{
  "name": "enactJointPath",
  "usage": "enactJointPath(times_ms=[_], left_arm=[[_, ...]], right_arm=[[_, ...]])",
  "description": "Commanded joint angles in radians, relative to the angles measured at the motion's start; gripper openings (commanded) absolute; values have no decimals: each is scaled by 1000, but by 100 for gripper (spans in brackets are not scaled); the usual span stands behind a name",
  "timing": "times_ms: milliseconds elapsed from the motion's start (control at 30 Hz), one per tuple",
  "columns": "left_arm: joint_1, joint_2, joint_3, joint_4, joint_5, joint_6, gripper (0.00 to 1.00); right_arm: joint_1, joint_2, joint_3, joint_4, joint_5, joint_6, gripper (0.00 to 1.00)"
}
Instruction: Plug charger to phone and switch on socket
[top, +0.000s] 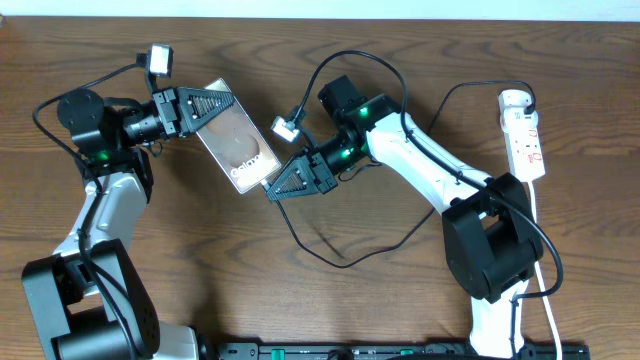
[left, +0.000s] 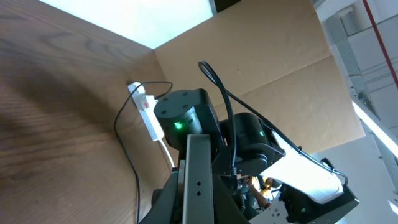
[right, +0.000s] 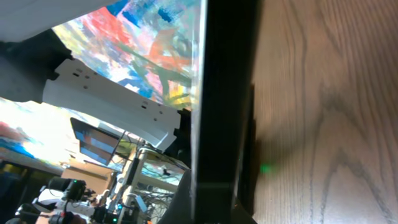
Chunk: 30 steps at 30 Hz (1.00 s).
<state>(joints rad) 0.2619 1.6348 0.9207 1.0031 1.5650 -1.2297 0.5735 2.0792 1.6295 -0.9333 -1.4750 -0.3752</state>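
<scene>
Step in hand, as judged: seating the connector in the phone's near end. Nearest the bases, the charger (top: 345, 264) lies in one slack loop on the table (top: 250, 290). Its line runs up under the right gripper (top: 272, 190), which is closed tight, apparently on the connector end (tip itself hidden), right at the near short edge of the phone (top: 240, 145). The phone sits slantwise left of centre, screen up, and the left gripper (top: 225, 102) is clamped on its far end. To do this well: align the tip with the port and push along the phone's long axis, with the left arm bracing and some slack in the cable. Farthest, at right, is the socket (top: 524, 135), with neither arm near it. Count: one phone, one charger, one socket, two grippers.
</scene>
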Motion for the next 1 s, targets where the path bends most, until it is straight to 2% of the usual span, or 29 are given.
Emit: enactJointPath(times_ms=[0,967], left_arm=[[-2,-8,-3,8,6,7,7],[-6,-8,-22,8,6,-21,8]], right_arm=[[0,-7,7,3,-66,4,1],[0,-7,7,11,-36,4,1]])
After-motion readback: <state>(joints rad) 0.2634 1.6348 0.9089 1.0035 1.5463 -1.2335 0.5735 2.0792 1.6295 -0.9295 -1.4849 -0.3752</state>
